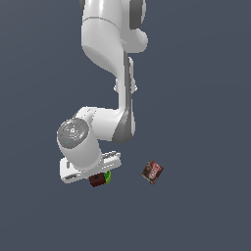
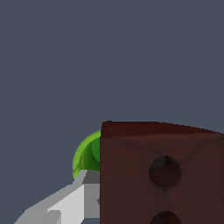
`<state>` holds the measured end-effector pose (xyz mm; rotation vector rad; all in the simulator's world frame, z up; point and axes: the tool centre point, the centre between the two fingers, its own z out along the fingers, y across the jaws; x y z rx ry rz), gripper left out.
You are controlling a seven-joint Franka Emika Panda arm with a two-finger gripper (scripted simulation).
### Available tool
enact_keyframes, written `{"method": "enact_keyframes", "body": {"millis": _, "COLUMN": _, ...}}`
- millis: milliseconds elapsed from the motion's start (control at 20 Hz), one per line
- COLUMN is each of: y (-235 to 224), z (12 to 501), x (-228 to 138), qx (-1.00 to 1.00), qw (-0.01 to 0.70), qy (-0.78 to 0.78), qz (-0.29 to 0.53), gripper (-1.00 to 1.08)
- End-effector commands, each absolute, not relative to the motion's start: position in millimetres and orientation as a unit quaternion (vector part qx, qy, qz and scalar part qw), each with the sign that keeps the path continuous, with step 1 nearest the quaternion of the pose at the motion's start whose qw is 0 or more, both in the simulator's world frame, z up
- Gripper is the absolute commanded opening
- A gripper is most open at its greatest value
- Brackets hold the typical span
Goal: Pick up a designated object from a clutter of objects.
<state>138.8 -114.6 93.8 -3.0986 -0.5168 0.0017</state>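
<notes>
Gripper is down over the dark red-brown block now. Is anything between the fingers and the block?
Nothing visible does. In the wrist view the dark red-brown block sits right against the one visible finger. The green cup lies just beyond it, partly hidden, not between them.

Glossy white arm (image 1: 105,44), grey joint caps, pale tool (image 1: 98,177).

**Two cameras: one high and far, one pressed up close**

The exterior view looks steeply down on the arm (image 1: 105,88) from well back, taking in the whole scene, with the printed packet (image 1: 152,172) at about five o'clock from the frame's centre. The wrist view sits very near the dark red-brown block (image 2: 162,175), which fills its frame towards five o'clock. Both views share that block (image 1: 97,180) and the green cup (image 2: 87,153) beside it.
</notes>
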Motion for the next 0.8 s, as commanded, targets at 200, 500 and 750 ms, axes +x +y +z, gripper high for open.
{"method": "enact_keyframes", "body": {"millis": 200, "y": -114.5, "z": 93.9, "x": 138.9, "qx": -0.986, "qw": 0.0, "qy": -0.165, "qz": 0.0, "gripper": -1.0}}
{"method": "enact_keyframes", "body": {"millis": 500, "y": -109.4, "z": 102.7, "x": 136.9, "qx": -0.986, "qw": 0.0, "qy": -0.165, "qz": 0.0, "gripper": -1.0}}
{"method": "enact_keyframes", "body": {"millis": 750, "y": -97.1, "z": 124.3, "x": 132.0, "qx": -0.986, "qw": 0.0, "qy": -0.165, "qz": 0.0, "gripper": -1.0}}
